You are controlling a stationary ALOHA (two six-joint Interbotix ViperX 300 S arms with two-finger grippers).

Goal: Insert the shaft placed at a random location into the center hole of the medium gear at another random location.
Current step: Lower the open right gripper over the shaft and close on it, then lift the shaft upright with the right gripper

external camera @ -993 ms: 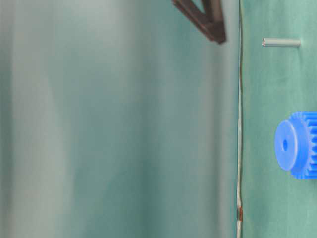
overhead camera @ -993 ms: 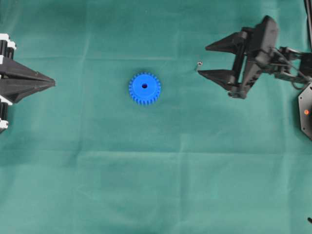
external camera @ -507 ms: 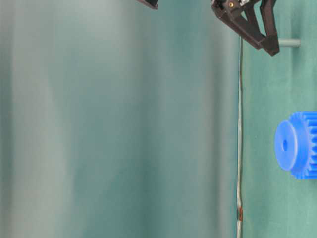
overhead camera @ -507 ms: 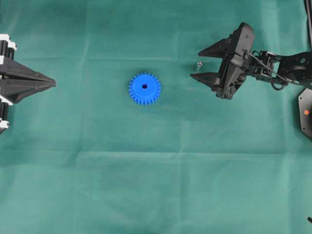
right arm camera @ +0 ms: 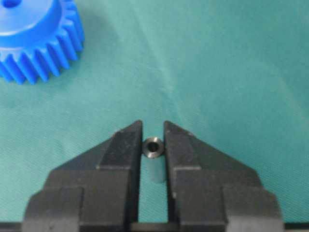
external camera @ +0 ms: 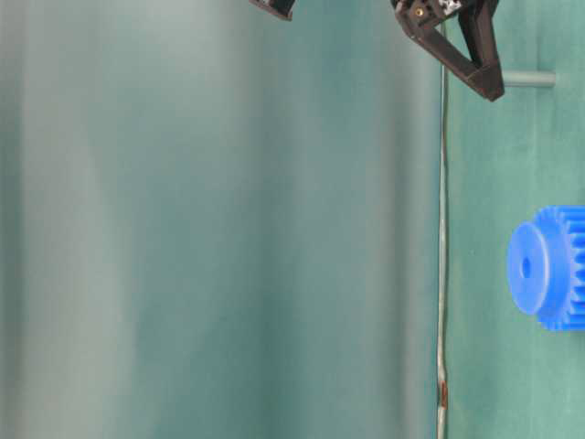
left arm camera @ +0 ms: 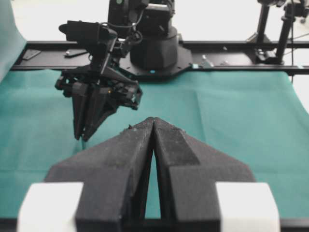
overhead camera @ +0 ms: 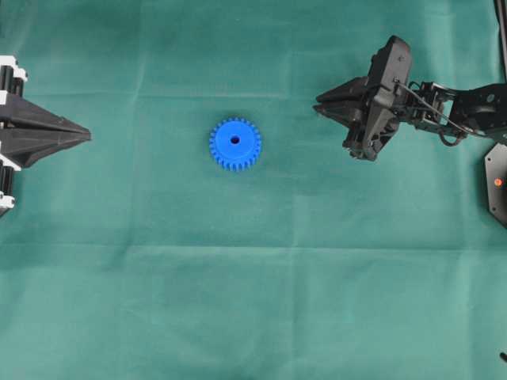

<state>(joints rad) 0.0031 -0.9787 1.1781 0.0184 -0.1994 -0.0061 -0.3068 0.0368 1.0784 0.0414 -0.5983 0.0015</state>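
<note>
The blue medium gear (overhead camera: 234, 143) lies flat on the green cloth, its dark center hole (overhead camera: 234, 140) facing up. It also shows in the table-level view (external camera: 548, 267) and at the top left of the right wrist view (right arm camera: 38, 38). The shaft (right arm camera: 154, 147), a small grey pin seen end-on, stands between my right gripper's (right arm camera: 153, 126) pads, which press on both its sides. In the table-level view the shaft (external camera: 532, 80) sticks out past the finger. From overhead my right gripper (overhead camera: 318, 104) hides it. My left gripper (overhead camera: 87, 136) is shut and empty at the left edge.
The green cloth (overhead camera: 253, 301) covers the table, with faint fold lines. The right arm's base and a black frame (left arm camera: 154, 48) stand at the far side in the left wrist view.
My right gripper moved left and down over the shaft, and its jaws have closed from wide open onto the shaft. The gear and the left gripper have not moved.
</note>
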